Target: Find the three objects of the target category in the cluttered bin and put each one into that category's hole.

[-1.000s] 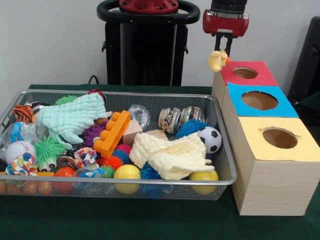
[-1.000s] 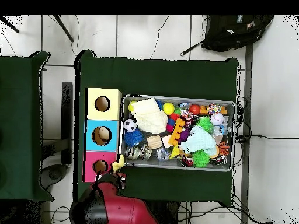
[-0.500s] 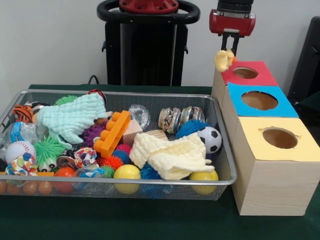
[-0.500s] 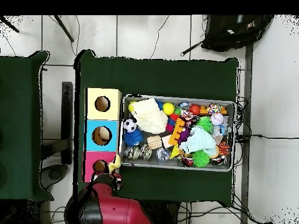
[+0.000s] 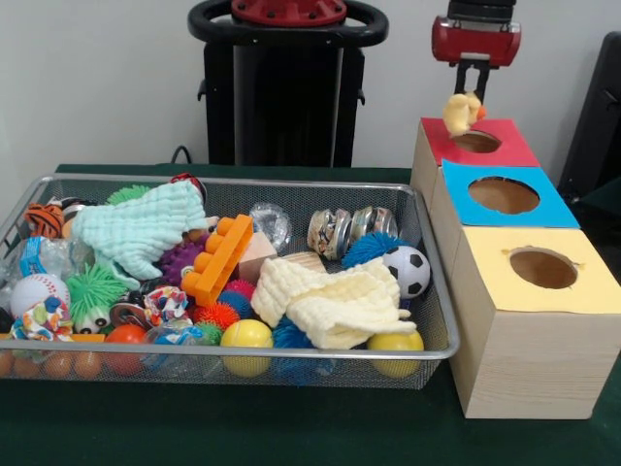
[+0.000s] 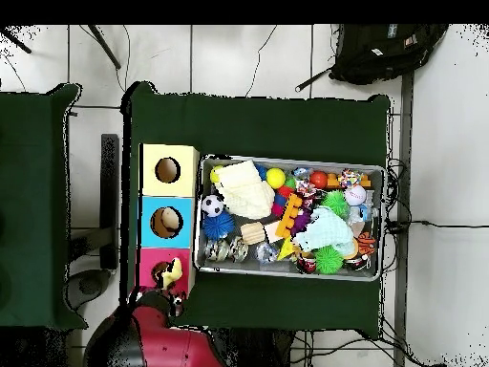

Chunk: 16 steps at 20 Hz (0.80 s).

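My gripper (image 5: pixel 472 95) is shut on a small pale-yellow toy figure with an orange part (image 5: pixel 459 114) and holds it just above the round hole (image 5: pixel 477 142) of the red-topped box. In the overhead view the figure (image 6: pixel 172 274) hangs over the red box (image 6: pixel 151 263) and partly hides its hole, with the gripper (image 6: pixel 173 287) at it. The wire mesh bin (image 5: pixel 243 183) lies left of the boxes, full of toys; it also shows in the overhead view (image 6: pixel 287 160). No other pale-yellow figure shows in the bin.
A blue-topped box (image 5: pixel 543 209) and a yellow-topped box (image 5: pixel 592 286) stand in a row with the red one. The bin holds a soccer ball (image 5: pixel 407 270), a cream cloth (image 5: pixel 335 301), a mint cloth (image 5: pixel 136 228), an orange brick (image 5: pixel 218 258) and smooth yellow balls (image 5: pixel 246 337).
The gripper has carried the figure from the red box's left corner to right over its hole. The bin's contents have not moved.
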Each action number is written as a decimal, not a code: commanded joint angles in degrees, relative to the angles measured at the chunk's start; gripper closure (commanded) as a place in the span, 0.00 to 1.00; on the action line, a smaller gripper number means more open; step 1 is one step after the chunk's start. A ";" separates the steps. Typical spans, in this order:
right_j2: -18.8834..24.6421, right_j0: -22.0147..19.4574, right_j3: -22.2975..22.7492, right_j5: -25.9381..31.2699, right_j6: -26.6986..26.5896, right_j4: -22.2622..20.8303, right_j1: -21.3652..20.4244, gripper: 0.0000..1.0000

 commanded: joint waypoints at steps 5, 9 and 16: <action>2.67 2.21 1.02 -4.15 18.25 6.32 4.21 1.00; 3.24 2.14 1.53 -4.16 18.23 6.58 4.33 1.00; 5.08 -1.35 1.22 -5.46 17.18 4.17 5.61 1.00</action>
